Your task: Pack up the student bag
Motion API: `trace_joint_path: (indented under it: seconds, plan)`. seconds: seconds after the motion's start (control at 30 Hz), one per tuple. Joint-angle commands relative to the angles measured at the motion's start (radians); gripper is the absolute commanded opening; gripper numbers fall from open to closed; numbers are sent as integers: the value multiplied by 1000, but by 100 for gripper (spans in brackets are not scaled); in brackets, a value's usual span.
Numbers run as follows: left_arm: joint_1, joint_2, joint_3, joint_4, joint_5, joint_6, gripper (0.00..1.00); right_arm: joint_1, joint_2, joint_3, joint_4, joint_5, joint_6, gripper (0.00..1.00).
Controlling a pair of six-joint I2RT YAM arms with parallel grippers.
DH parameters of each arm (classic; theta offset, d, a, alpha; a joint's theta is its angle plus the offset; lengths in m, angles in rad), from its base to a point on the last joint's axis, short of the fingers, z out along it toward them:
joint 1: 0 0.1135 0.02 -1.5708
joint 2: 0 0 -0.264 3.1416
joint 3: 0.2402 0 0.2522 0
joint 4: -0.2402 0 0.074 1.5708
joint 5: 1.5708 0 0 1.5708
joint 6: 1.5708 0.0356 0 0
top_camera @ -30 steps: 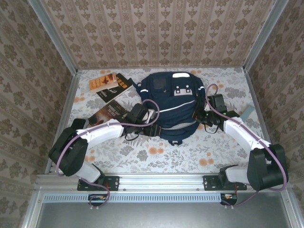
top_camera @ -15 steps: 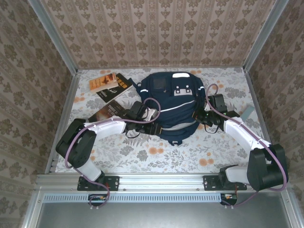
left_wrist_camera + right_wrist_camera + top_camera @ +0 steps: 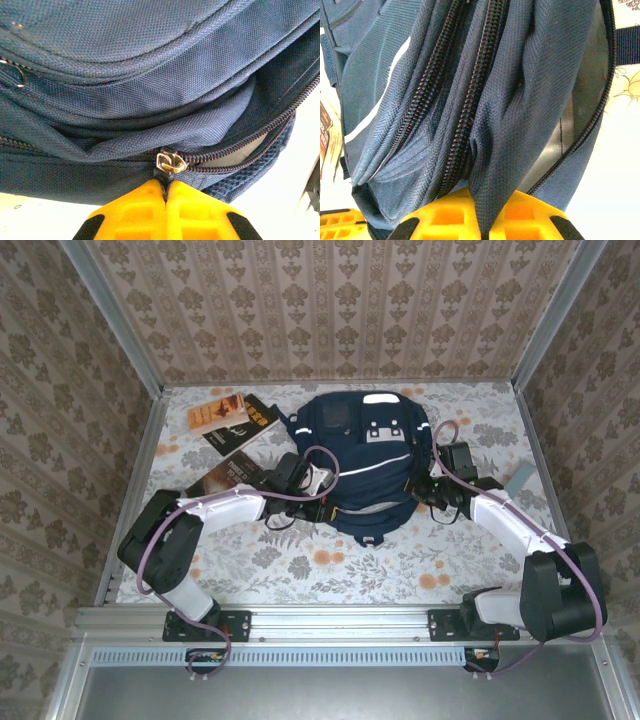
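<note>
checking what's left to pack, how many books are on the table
3: an orange book far left, a black book beside it, a dark book nearer, partly under the left arm. Others may hide under the student bag.

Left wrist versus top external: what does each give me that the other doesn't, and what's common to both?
Left wrist: the left gripper shut on the dark zipper pull under a silver slider, and the zipper parted to the slider's right.
Top external: the whole student bag lying flat, books beside it at far left, and the right gripper at its right edge.
Both: navy bag fabric, with the left gripper at the bag's near-left edge.
</note>
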State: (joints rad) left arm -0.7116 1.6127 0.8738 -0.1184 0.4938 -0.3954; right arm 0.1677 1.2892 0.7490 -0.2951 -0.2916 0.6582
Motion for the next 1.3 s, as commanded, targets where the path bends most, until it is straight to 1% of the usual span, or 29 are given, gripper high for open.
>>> trace_joint_path:
  seconds: [0.0, 0.03, 0.13, 0.17, 0.23, 0.3, 0.37, 0.43, 0.47, 0.53, 0.6, 0.67, 0.8, 0.93, 1.07, 1.17, 1.23, 1.27]
  plan:
    - [-3, -55, -20, 20, -32, 29, 0, 0, -41, -8, 2, -17, 6, 14]
    - [-5, -61, -23, 18, -38, 33, 0, -1, -53, -12, -8, -13, 14, 19]
    - [-5, -76, -30, 12, -50, 49, 0, -1, -91, -19, -56, 1, 48, 41]
    - [-6, -80, -32, 11, -58, 58, 0, 0, -105, -23, -70, 2, 67, 45]
    - [-9, -84, -35, 10, -83, 79, 0, 3, -132, -37, -82, -9, 111, 51]
    - [-20, -87, -33, -6, -116, 111, 0, 14, -176, -63, -73, -29, 189, 55]
    - [-34, -92, -33, -18, -153, 144, 0, 53, -224, -97, -29, -17, 290, 59]
    - [-37, -94, -28, -43, -165, 157, 0, 109, -258, -118, 6, 16, 379, 62]
    - [-34, -96, -25, -60, -165, 158, 0, 140, -267, -120, 18, 42, 419, 63]
    - [-25, -104, -30, -73, -145, 148, 13, 199, -273, -120, 42, 87, 482, 64]
    - [-7, -120, -44, -63, -94, 130, 29, 252, -260, -112, 59, 128, 541, 66]
    - [12, -136, -60, -44, -46, 108, 41, 292, -235, -103, 76, 163, 589, 66]
    - [65, -165, -102, 23, 66, 41, 55, 353, -168, -64, 55, 226, 668, 64]
    - [123, -172, -168, 169, 207, -83, 61, 389, -76, 34, -40, 285, 647, 61]
    - [145, -131, -186, 261, 280, -169, 62, 407, 5, 119, -73, 303, 633, 58]
    - [154, -94, -182, 295, 325, -190, 62, 420, 58, 163, -75, 323, 669, 57]
    - [155, -72, -177, 302, 341, -184, 62, 420, 94, 194, -93, 328, 706, 55]
    - [155, -65, -177, 303, 347, -179, 62, 420, 140, 211, -99, 330, 716, 55]
